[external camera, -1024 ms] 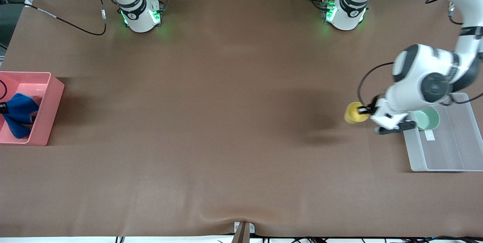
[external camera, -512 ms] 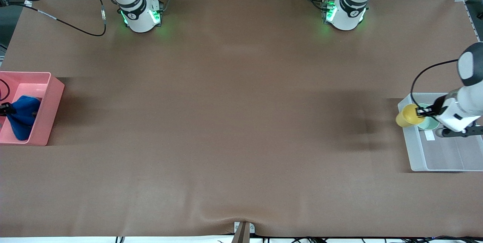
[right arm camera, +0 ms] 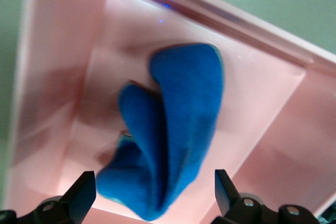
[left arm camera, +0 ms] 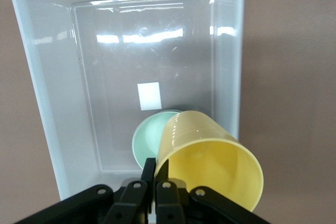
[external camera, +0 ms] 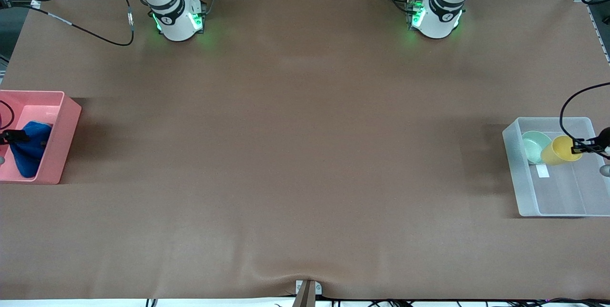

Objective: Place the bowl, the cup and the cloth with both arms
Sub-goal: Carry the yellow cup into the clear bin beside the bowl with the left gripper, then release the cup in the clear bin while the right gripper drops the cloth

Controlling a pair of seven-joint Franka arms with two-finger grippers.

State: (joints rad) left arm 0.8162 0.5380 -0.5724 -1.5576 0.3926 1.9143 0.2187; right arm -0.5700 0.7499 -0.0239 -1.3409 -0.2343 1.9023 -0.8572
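Observation:
The yellow cup [external camera: 561, 150] hangs tilted over the clear bin [external camera: 512, 164], with my left gripper [external camera: 579, 147] shut on its rim. In the left wrist view the gripper [left arm camera: 156, 169] pinches the wall of the cup [left arm camera: 210, 161], one finger inside and one outside. The mint green bowl [external camera: 533, 146] lies in the bin beside the cup and shows under it [left arm camera: 149, 137]. The blue cloth [external camera: 28, 152] sits crumpled in the pink bin [external camera: 66, 126]. My right gripper [right arm camera: 153, 187] stands open above the cloth [right arm camera: 178, 119], its fingers clear of it.
The clear bin [left arm camera: 31, 77] stands at the left arm's end of the brown table, the pink bin [right arm camera: 262, 103] at the right arm's end. A white label [left arm camera: 149, 96] lies on the clear bin's floor. Black cables trail near both bins.
My left arm has carried the cup from over the bare table to over the clear bin. My right gripper has opened and let go of the cloth, which settled lower in the pink bin.

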